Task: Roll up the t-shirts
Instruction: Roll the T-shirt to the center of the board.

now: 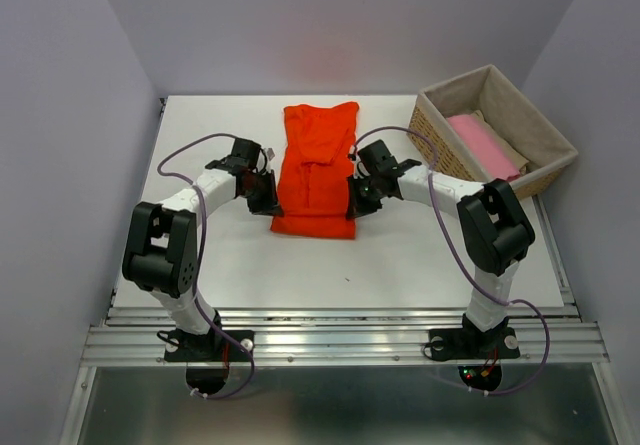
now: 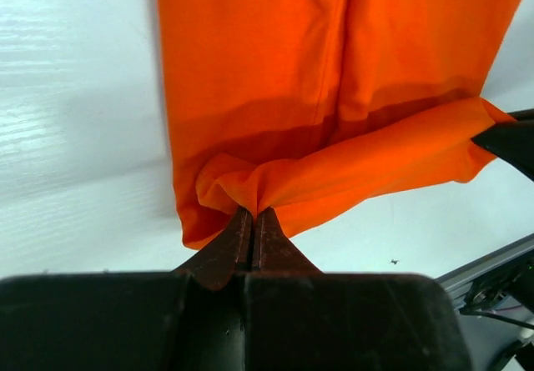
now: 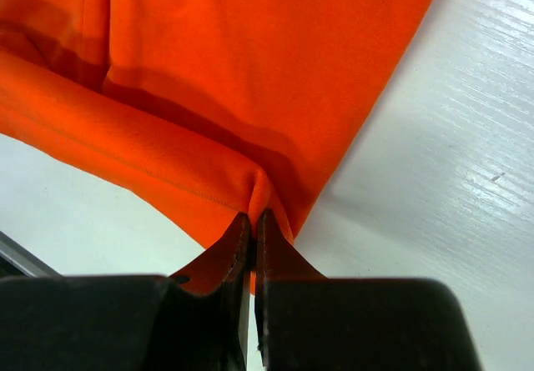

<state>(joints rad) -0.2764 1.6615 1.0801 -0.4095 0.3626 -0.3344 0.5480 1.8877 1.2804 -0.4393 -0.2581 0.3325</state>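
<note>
The orange-red t-shirt (image 1: 318,165) lies folded into a long strip on the white table, its near end turned up into a fold. My left gripper (image 1: 268,201) is shut on the left corner of that fold (image 2: 242,189). My right gripper (image 1: 358,203) is shut on the right corner (image 3: 260,194). Both hold the fold just above the table. A pink t-shirt (image 1: 484,145) lies on a beige one (image 1: 512,155) in the basket.
The wicker basket (image 1: 437,133) with grey lining stands at the back right of the table. The table's front edge with a metal rail (image 1: 340,343) is near the arm bases. Grey walls close in left, back and right.
</note>
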